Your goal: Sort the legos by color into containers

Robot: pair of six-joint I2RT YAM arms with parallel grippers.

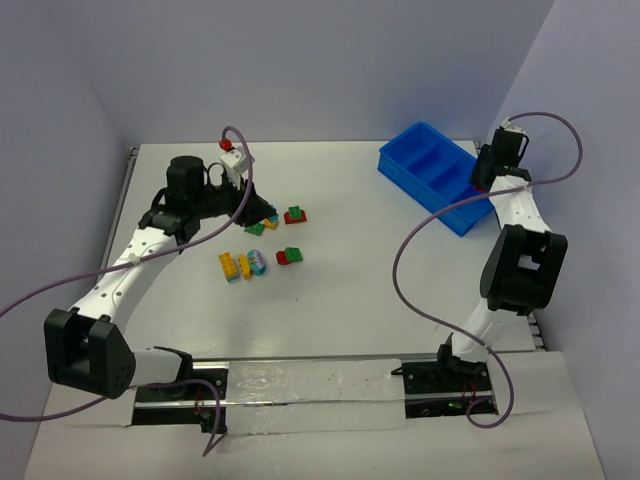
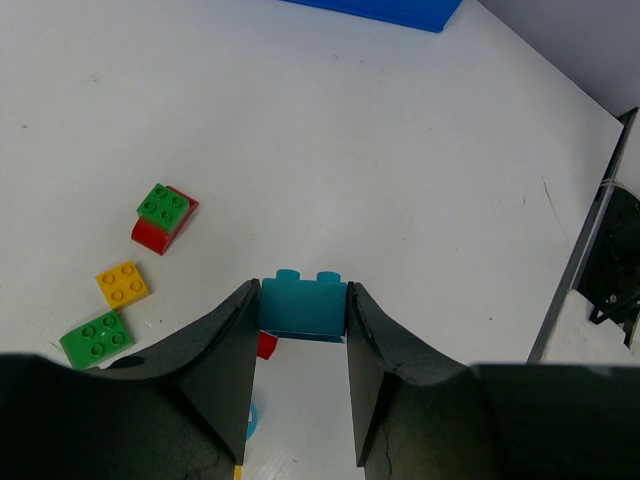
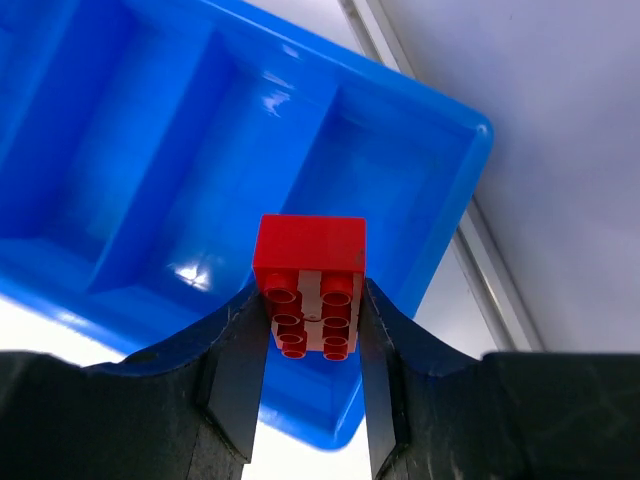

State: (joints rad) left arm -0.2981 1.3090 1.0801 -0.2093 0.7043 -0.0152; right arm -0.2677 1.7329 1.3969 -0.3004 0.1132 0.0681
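My left gripper (image 2: pixel 302 300) is shut on a light blue lego (image 2: pixel 302 306), held above the white table near the loose bricks. Beside it lie a green-on-red pair (image 2: pixel 165 215), a yellow brick (image 2: pixel 122 283) and a green brick (image 2: pixel 96 338). From above, the left gripper (image 1: pixel 243 192) hangs over the cluster of legos (image 1: pixel 262 240). My right gripper (image 3: pixel 312 320) is shut on a red lego (image 3: pixel 310 268), studs toward the camera, over the end compartment of the blue bin (image 3: pixel 440 180). The bin (image 1: pixel 405 150) stands at the far right.
A second green-on-red pair (image 1: pixel 290 256), yellow bricks (image 1: pixel 229 266) and a yellow-and-light-blue pair (image 1: pixel 255 262) lie mid-table. Purple cables loop from both arms. A metal rail (image 3: pixel 490 290) runs along the table's right edge beside the bin.
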